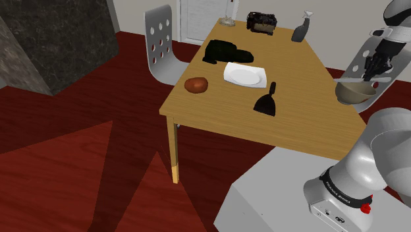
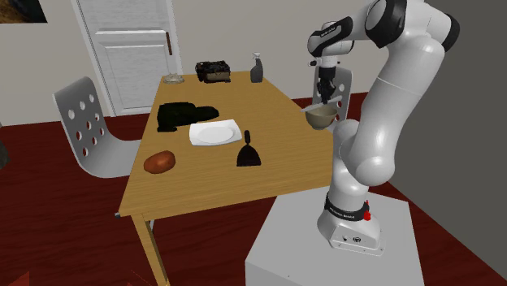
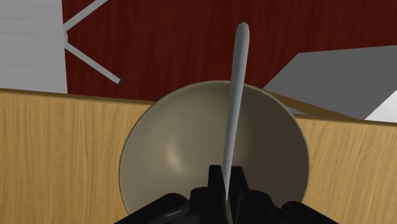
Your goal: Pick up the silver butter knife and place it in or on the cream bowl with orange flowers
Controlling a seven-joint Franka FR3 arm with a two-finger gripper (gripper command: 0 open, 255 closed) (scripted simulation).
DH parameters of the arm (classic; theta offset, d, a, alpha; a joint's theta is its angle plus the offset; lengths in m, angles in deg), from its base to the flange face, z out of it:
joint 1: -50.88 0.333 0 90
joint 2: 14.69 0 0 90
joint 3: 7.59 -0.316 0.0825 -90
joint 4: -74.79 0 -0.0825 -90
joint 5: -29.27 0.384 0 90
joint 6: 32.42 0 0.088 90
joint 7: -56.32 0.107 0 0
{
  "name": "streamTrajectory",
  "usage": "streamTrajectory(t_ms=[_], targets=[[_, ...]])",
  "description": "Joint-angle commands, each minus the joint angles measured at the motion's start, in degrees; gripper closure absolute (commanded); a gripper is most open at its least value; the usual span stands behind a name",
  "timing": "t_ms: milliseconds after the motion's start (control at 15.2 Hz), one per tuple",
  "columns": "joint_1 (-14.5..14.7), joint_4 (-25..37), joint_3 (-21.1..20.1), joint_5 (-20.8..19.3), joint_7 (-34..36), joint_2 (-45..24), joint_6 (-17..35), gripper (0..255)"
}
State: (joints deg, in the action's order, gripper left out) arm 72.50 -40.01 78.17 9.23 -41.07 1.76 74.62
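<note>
My end effector (image 3: pixel 226 177) is clamped on the knife (image 3: pixel 235 102) just above the bowl (image 3: pixel 167 153), and since its tip reaches past the bowl's rim near the edge of the surface (image 3: pixel 57 146), I judge that letting go here could tip it out onto the floor (image 3: pixel 165 44).

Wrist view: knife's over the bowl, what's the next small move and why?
Probably open the jaws. They are shut on the knife, which lies across the opening of the bowl close above it, so releasing should land it in the bowl.
</note>
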Motion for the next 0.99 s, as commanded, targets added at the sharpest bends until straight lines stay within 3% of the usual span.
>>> streamTrajectory(t_ms=[0,66,132,462,726,924], targets=[[0.0,0.0,0.0,0.0,0.0,0.0,0.0,255],[0.0,0.0,0.0,0.0,0.0,0.0,0.0,255],[0.0,0.0,0.0,0.0,0.0,0.0,0.0,0],[0.0,0.0,0.0,0.0,0.0,0.0,0.0,0],[-1.38,6.47,-3.19,1.3,-0.81,-0.42,-6.94,0],[-1.38,6.47,-3.2,1.28,-0.79,-0.4,-6.95,0]])
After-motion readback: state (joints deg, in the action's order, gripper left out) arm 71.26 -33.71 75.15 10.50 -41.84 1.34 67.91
